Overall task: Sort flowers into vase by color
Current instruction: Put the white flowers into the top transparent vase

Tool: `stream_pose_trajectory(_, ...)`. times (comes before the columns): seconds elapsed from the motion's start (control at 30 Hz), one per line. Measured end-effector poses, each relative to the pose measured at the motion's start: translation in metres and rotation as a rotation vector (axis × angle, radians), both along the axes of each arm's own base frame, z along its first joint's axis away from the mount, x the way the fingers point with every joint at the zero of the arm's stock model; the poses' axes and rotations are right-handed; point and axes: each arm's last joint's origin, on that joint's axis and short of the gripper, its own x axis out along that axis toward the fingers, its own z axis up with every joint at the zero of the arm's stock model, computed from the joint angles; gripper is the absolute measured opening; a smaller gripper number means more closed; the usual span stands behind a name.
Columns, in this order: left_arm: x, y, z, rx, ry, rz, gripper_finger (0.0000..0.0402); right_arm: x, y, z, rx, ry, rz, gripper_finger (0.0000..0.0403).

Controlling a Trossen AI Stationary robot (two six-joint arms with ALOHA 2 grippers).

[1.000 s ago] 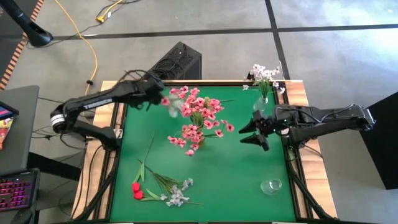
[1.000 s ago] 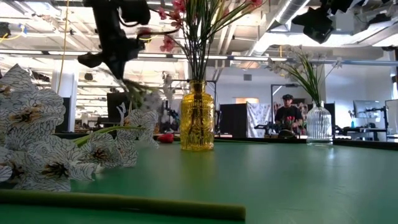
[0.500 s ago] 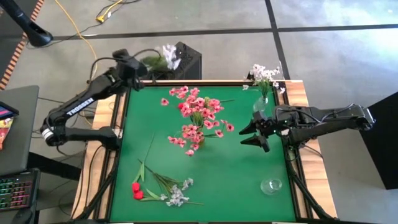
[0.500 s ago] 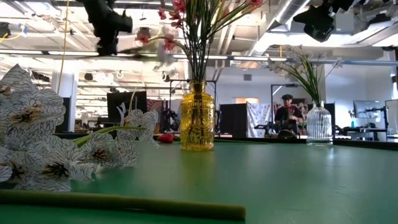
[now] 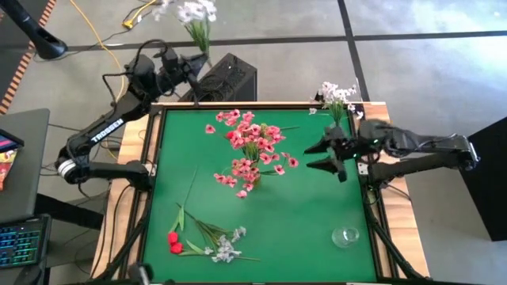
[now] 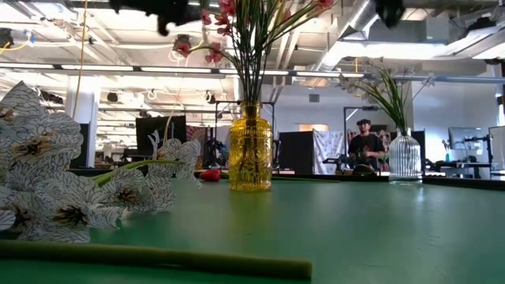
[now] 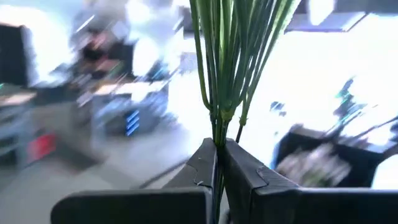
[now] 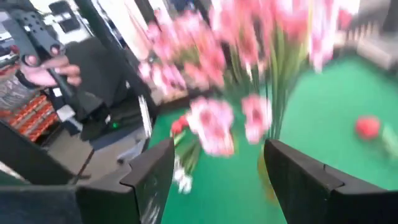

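Note:
My left gripper [image 5: 190,73] is up beyond the table's far left corner, shut on a spray of white flowers [image 5: 188,11] with green stems [image 7: 219,74]. A yellow vase [image 6: 250,150] holding pink flowers [image 5: 252,146] stands mid-table. A clear vase [image 6: 405,158] with white flowers [image 5: 337,96] stands at the far right. My right gripper [image 5: 315,156] hangs open between the two vases, above the table, with nothing between its fingers [image 8: 298,180]. Red buds [image 5: 173,241] and white flowers [image 5: 226,250] lie flat near the front left. My left gripper pinches the spray's bundle of thin green stems [image 7: 219,138] between its two fingers, low on the stems. The fingers lie about level and across the stems. The spray stands up out of the fingers, lifted clear of the table.
An empty clear glass vase [image 5: 345,236] stands near the front right. A black box [image 5: 230,77] sits behind the table's far edge, close to my left gripper. A loose green stem [image 5: 188,194] lies left of centre. A person [image 6: 365,142] sits in the room beyond.
My left gripper has risen and gone from beside the pink flowers past the table's far edge at the left. It has rolled over, and the white spray now stands up from it. My right gripper has risen a little and stays open.

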Motion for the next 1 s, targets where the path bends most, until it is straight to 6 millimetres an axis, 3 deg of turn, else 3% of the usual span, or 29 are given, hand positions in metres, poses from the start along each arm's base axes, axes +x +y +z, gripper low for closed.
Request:
stream_pose_trajectory(0.17, 0.022, 0.0, 0.008, 0.064, -0.189, -0.157, 0.0, -0.004, -0.012, 0.042, -0.219, -0.174, -0.145, 0.0276)
stream_pose_trajectory(0.37, 0.063, 0.001, -0.001, 0.058, -0.178, -0.227, 0.0, 0.002, -0.036, 0.068, -0.356, -0.215, -0.321, 0.0276)
stream_pose_trajectory(0.53, 0.103, 0.007, 0.019, 0.087, -0.195, -0.293, 0.0, 0.012, -0.062, 0.077, -0.385, -0.18, -0.429, 0.0276)
stream_pose_trajectory(0.73, 0.156, 0.008, 0.031, 0.073, -0.028, -0.394, 0.0, 0.023, -0.092, 0.081, -0.431, -0.133, -0.5, 0.0276)
stream_pose_trajectory(1.0, 0.196, -0.008, 0.033, 0.118, 0.108, -0.475, 0.0, 0.035, -0.116, 0.083, -0.449, -0.102, -0.499, 0.0276)
